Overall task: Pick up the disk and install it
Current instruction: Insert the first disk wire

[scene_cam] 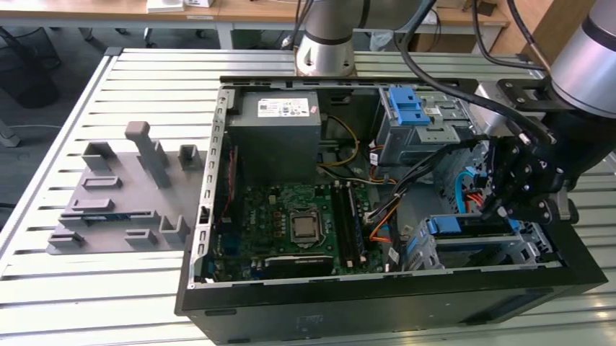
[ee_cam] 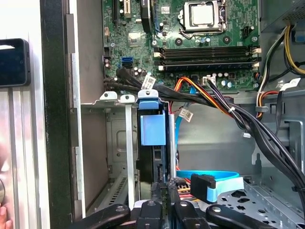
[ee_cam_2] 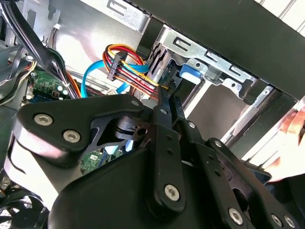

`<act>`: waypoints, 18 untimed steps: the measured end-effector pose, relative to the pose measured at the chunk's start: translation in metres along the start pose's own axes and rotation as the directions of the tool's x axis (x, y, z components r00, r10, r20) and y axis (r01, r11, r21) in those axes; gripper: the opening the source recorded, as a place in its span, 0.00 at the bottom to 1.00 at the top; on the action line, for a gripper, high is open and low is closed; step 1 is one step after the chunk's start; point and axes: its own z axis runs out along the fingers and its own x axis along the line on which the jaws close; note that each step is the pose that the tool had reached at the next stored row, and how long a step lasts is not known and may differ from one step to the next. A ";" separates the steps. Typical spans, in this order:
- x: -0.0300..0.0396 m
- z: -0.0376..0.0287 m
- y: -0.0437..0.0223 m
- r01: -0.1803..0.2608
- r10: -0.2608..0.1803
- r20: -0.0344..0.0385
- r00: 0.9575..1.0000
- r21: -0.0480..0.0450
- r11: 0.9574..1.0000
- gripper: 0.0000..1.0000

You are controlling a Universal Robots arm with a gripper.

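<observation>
The disk stands on edge in the drive cage at the near corner of the open computer case, on the exterior view's right. Its blue frame tab faces the motherboard, and its dark body runs back between the cage's metal rails. My gripper hangs directly over the disk's rear end. Its two fingers lie close together, shut, with their tips by the coloured power cable plug. In the first wrist view the gripper meets the disk's back edge.
The case holds a motherboard, a grey power-supply box and a blue-latched metal cage. Black and orange cables and a blue ribbon cable run beside the disk. A grey fixture block sits left of the case. A person's hand rests outside the case wall.
</observation>
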 end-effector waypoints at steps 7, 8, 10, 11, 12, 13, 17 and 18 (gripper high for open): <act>0.0001 0.0033 0.0000 0.001 -0.001 0.000 1.000 -0.014 1.000 0.17; 0.0001 0.0034 0.0000 0.001 -0.001 0.000 1.000 -0.014 1.000 0.17; 0.0001 0.0036 0.0000 0.001 -0.001 0.000 1.000 -0.015 1.000 0.17; 0.0001 0.0037 0.0001 0.001 -0.001 0.001 1.000 -0.015 1.000 0.17; 0.0001 0.0037 0.0001 0.000 0.000 0.001 1.000 -0.015 1.000 0.17; 0.0000 0.0036 0.0001 0.000 0.000 0.001 1.000 -0.015 1.000 0.17; 0.0002 -0.0023 0.0001 0.000 0.000 0.001 1.000 -0.015 1.000 0.24; 0.0003 -0.0045 0.0000 0.000 0.000 0.001 1.000 -0.015 1.000 0.24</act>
